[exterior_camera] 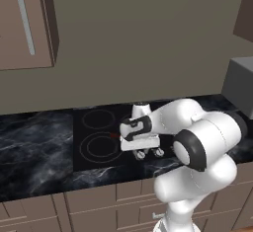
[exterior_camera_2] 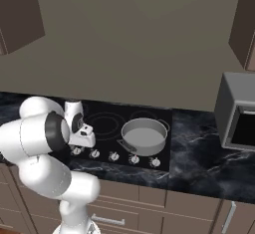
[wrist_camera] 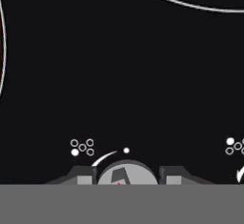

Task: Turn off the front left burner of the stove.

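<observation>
Marble-patterned dark bench (exterior_camera: pixel 34 147) carries the stove (exterior_camera: pixel 99 164), a flat black glass cooktop set into it, and I place everything else against this stove. Above and to the left of the stove, in the left base view, a brown wall cabinet (exterior_camera: pixel 24 23) with a long pale handle hangs on the wall. On the left half of the stove the front left burner (exterior_camera: pixel 99 146) shows as thin grey concentric rings with a small red trace at its right side, near the robot's wrist; a smaller ringed circle (exterior_camera: pixel 98 118) lies behind it. The white arm bends down over the front edge of the stove, just right of this burner, and the hand sits over the row of small silver knobs (exterior_camera_2: pixel 114 156) along the stove's front.

In the hand view the gripper (wrist_camera: pixel 127 178) is low over the black glass, and its two dark fingers (wrist_camera: pixel 81 175) stand one at each side of a round silver knob (wrist_camera: pixel 127 173) with a raised grip bar. The fingers are spread a little wider than the knob; whether they touch it I cannot tell. Small white burner-marker dots (wrist_camera: pixel 82 147) are printed just beyond the knob.

On the right part of the stove, in the right base view, stands a grey pot (exterior_camera_2: pixel 144 136) with a side handle. Right of the stove, on the bench, sits a grey microwave (exterior_camera_2: pixel 238 111).
</observation>
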